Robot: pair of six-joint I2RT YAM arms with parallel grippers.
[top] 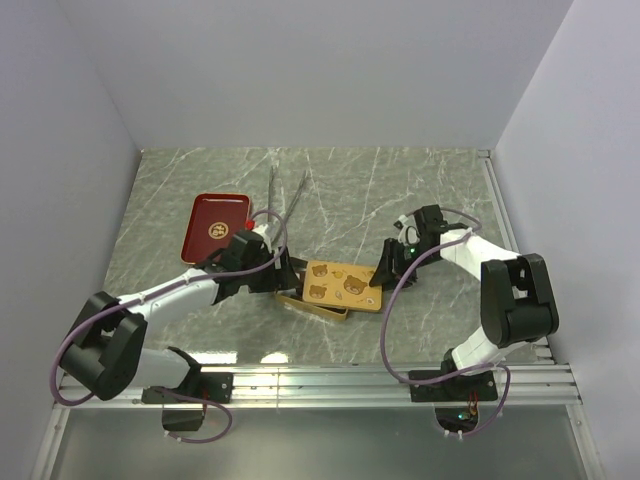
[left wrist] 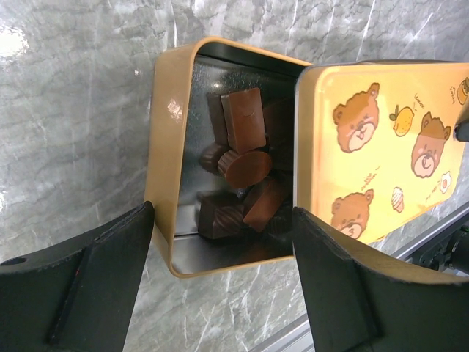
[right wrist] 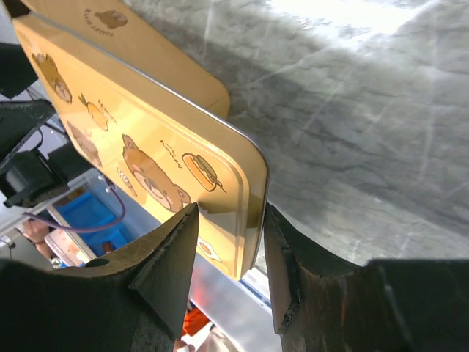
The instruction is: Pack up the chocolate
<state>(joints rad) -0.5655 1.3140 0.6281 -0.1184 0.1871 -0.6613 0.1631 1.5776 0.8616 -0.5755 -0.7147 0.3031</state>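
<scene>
Left wrist, choc (left wrist: 245, 165) dark-brown blocks & rounds in tin (left wrist: 165, 147), left gripper (left wrist: 223, 213) open, right gripper (right wrist: 231, 213) astride lid (right wrist: 146, 132), grip unclear

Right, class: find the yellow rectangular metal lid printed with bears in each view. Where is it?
Top external: the yellow rectangular metal lid printed with bears sits centre, slightly low.
Left wrist: right half, overlapping the gold metal tin.
Right wrist: left-centre, slanting.
Shared landmark: grey marble tabletop.
</scene>
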